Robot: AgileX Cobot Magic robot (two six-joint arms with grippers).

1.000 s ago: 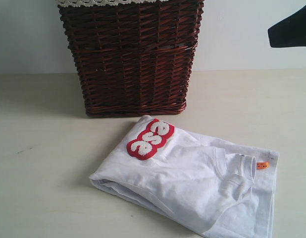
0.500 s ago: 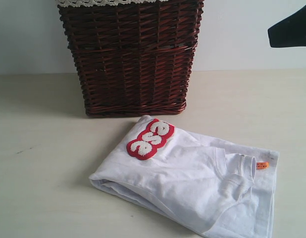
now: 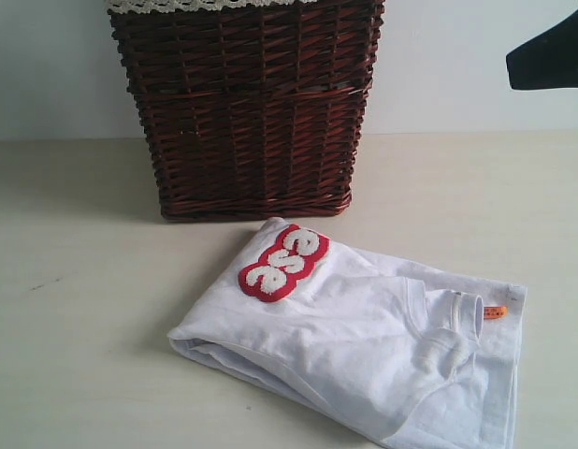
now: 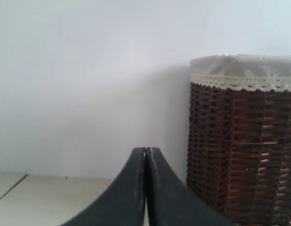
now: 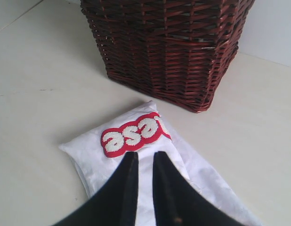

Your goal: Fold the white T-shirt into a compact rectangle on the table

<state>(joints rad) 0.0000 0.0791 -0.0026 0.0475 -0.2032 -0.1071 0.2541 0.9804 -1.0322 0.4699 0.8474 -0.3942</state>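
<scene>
A dark wicker basket (image 3: 247,112) stands upper centre on the table (image 3: 74,337), the folded white T-shirt (image 3: 364,346) lower right before it, clear below the right gripper (image 5: 141,157), jaws slightly parted and empty; the left gripper (image 4: 146,149) is pinched together.

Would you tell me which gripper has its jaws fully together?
The left gripper: its jaws touch with no gap, while the right gripper shows a narrow gap between its jaws.

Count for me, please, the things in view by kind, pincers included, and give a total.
White T-shirt: 1
Wicker basket: 1
Pincers: 2, the left pincer and the right pincer
Total: 4
</scene>
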